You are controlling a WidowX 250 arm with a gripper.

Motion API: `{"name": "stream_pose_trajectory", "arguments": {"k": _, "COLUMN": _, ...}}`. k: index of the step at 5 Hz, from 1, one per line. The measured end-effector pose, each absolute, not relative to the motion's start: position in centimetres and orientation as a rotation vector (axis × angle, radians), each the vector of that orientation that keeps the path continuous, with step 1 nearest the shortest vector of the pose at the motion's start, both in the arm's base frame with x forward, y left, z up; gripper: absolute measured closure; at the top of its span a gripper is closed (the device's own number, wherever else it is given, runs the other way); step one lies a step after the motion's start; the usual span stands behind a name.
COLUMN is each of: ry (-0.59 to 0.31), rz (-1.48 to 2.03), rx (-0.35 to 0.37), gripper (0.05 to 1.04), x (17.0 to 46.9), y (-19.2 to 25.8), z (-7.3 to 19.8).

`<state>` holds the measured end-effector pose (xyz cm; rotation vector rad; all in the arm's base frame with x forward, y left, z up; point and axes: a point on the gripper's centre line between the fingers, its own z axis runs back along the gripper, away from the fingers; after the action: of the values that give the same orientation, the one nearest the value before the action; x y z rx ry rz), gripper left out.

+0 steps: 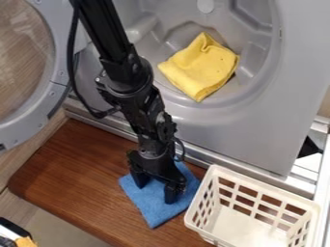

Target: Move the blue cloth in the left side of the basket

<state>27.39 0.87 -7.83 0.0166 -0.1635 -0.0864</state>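
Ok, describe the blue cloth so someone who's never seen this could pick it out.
Below the grey drum's opening is a brown wooden surface. On it, left of the white basket, the cloth lies under the black gripper. It is blue, unlike the yellow cloth inside the drum.

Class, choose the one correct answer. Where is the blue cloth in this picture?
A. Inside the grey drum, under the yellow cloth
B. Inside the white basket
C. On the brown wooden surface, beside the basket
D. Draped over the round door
C: the blue cloth lies on the brown wooden surface, beneath the gripper and outside the white basket.
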Motion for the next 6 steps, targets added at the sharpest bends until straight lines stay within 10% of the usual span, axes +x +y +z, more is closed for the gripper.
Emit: {"name": "stream_pose_trajectory", "arguments": {"k": 6, "ry": -0.157, "rz": 0.126, "rx": 0.071, "gripper": 0.084, "x": 27.0, "y": 11.3, "z": -7.3}}
